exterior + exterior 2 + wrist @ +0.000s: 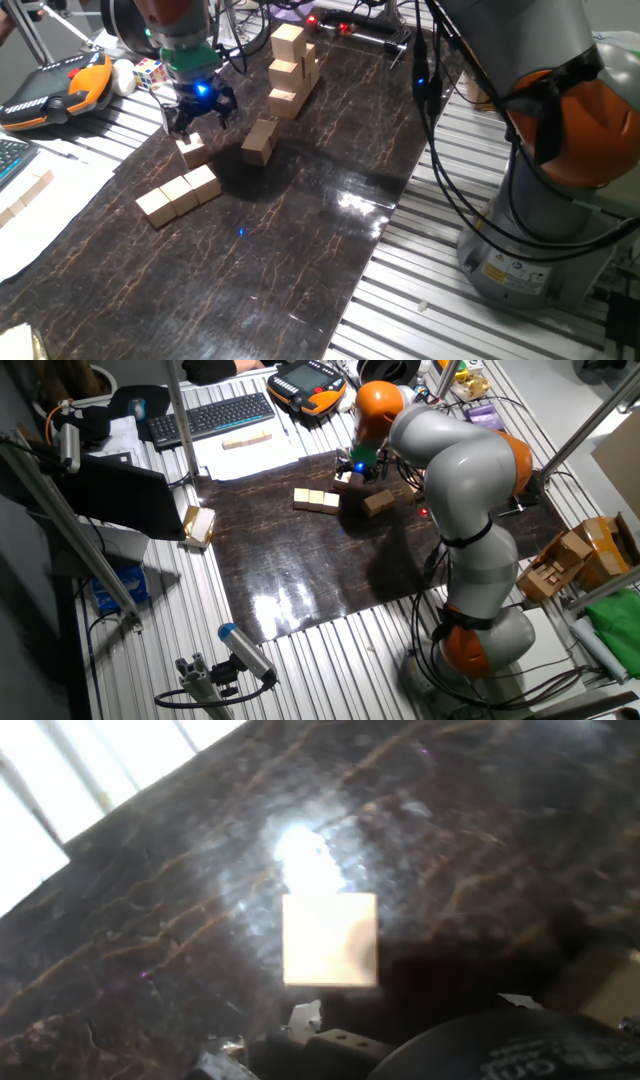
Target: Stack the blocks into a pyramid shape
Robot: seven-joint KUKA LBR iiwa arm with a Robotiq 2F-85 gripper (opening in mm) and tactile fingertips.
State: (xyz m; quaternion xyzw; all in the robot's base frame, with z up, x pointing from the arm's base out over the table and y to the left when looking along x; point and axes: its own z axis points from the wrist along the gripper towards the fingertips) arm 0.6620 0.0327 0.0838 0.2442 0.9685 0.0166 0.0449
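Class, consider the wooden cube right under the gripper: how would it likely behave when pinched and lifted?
The cube looks like solid wood, so probably stiff and light. Its flat faces, seen square-on in the hand view, should resist rolling or tipping. The gripper could probably pinch it squarely.

Count, positions rel. to mat point(300, 230):
- Blocks point(180, 195) on mat: 3 in a row nr left edge; 1 single block point(190, 151) just behind the row; 1 or poss. 2 as a pair point(258, 141) nr mat centre, can't tell which.
- Tower point(288, 70), far end of mat: 1, cube qty unclear.
- Puzzle cube point(150, 71), off far-left corner: 1.
- Pendant point(60, 85), off left side: 1.
- Keyboard point(210, 417), off mat: 1.
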